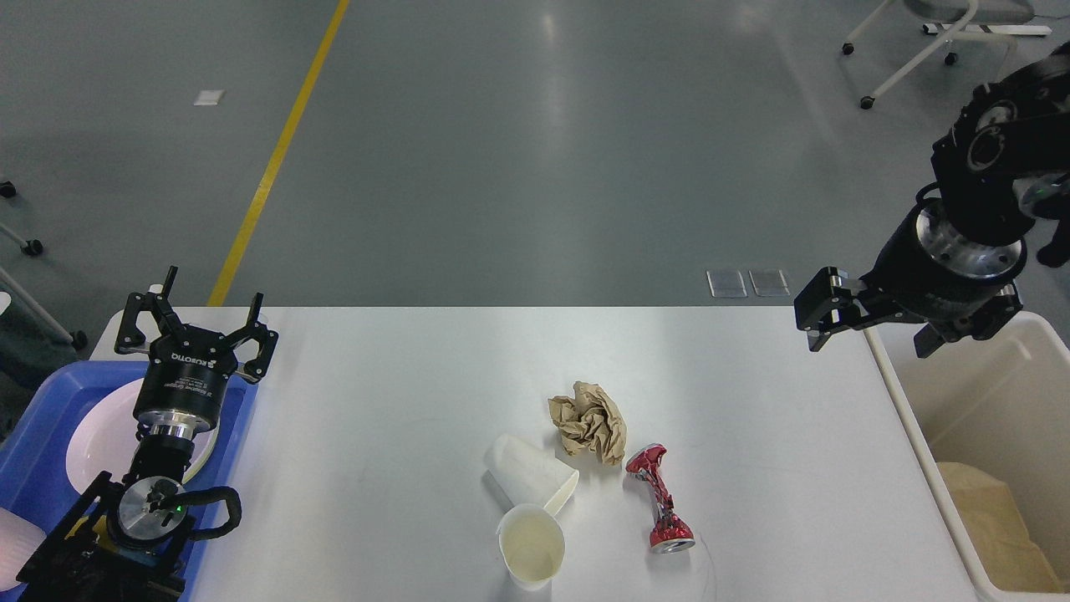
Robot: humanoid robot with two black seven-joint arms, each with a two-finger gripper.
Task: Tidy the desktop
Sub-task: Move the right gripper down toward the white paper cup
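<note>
While four pieces of litter remain on the desktop [401, 393], the tidying looks only partly done, and the step in hand seems to be a reach for the next piece. Taking the crushed red can [659, 500] as the landmark, a crumpled brown paper ball [590, 420] lies just beyond it to the left. A white paper cup [530, 476] lies on its side to the can's left, touching a cream paper cup [531, 547] whose open mouth faces the camera. The right gripper [869, 324] hangs well above and to the right of the can, over the table's far right corner and the near edge of the cream bin [919, 435]. Its fingers are spread wide and hold nothing. The left gripper [196, 322] stands far to the can's left, above a blue tray [25, 443] holding a white plate [96, 443]; its fingers are also wide open and empty.

The next move likely calls for the right arm to descend toward the can or paper ball and line its fingers across the can's pinched waist, which is thin and may roll. The bin, already holding something tan, is probably where the litter goes.

The desktop is smooth, white and glossy, with rounded corners. Beyond it lies grey polished floor with a yellow line [280, 150] and a wheeled chair base [928, 50].
</note>
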